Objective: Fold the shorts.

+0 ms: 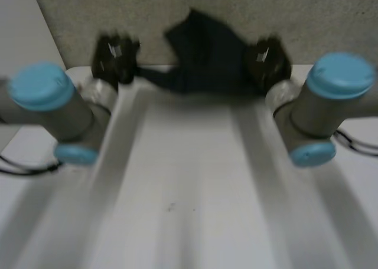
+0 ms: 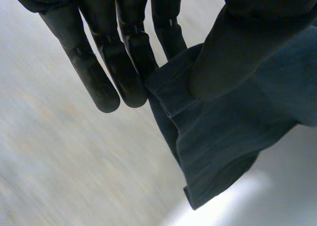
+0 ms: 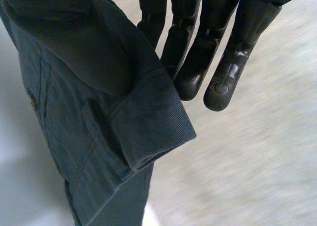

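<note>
- Shorts (image 1: 204,53) hang bunched between your 2 hands, near the far edge of the table (image 1: 177,186) and in front of the grey panel (image 1: 106,15) behind it.
- Left hand (image 1: 115,56) pinches a hemmed corner of the cloth. In its wrist view the thumb presses the hem against straight fingers (image 2: 106,82).
- Right hand (image 1: 269,59) does likewise on the other side. Its wrist view shows a hemmed edge clamped between thumb and straight fingers (image 3: 220,82).
- The step looks like carrying the cloth over to lay it flat. Draw the 2 hands apart until the span between them is taut, so no bunch lands under the fold.
- Hold both pinches at 1 level; a lower side would likely touch down skewed.
- Both grips sit close to the hem edge, so avoid jerks that could pull it free.
- The far edge and the panel are just beside the hands, leaving little room there.
- The bare table toward the robot, between the arms, is wide open. Bring the shorts that way before lowering.
</note>
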Controlling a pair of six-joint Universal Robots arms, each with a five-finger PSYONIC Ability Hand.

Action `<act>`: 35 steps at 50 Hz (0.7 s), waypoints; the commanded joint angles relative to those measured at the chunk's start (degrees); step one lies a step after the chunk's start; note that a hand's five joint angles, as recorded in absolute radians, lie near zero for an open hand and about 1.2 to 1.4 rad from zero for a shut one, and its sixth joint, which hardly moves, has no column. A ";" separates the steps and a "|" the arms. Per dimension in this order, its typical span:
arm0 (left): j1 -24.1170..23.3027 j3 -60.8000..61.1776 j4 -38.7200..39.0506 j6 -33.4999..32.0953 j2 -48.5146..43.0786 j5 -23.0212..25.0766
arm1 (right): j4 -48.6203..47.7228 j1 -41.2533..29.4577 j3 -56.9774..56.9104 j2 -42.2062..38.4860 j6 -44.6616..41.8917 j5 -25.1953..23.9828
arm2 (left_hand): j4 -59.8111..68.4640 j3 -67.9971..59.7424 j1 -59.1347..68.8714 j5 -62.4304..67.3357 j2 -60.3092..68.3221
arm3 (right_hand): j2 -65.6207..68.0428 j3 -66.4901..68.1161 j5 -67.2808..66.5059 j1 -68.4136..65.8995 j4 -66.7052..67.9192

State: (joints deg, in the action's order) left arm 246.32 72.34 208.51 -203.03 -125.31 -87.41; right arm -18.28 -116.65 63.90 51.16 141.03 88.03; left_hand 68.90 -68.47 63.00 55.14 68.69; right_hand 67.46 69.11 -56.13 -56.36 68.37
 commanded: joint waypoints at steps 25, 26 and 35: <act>1.88 20.82 -33.94 -9.31 15.61 -0.22 | 30.22 0.63 14.76 10.27 0.13 0.91 | 11.10 -11.53 17.00 14.86 11.31 | 12.54 10.89 -13.87 -23.64 11.63; 1.88 21.61 -35.96 -9.31 16.58 -0.13 | 31.72 0.63 15.02 10.62 -0.48 0.91 | 11.10 -11.53 17.00 14.86 11.31 | 12.54 10.89 -13.87 -23.64 11.63; 2.06 29.87 -53.11 -13.96 28.36 0.48 | 48.94 0.72 22.13 17.47 -10.67 -0.93 | 11.10 -11.53 17.00 14.86 11.31 | 12.54 10.89 -13.87 -23.64 11.63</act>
State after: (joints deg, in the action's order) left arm 248.26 97.19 164.84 -213.61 -104.07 -87.28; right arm 20.21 -115.96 81.05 64.14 137.23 88.35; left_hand 68.94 -68.47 63.00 58.45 68.71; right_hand 67.46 69.10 -56.13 -56.36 68.39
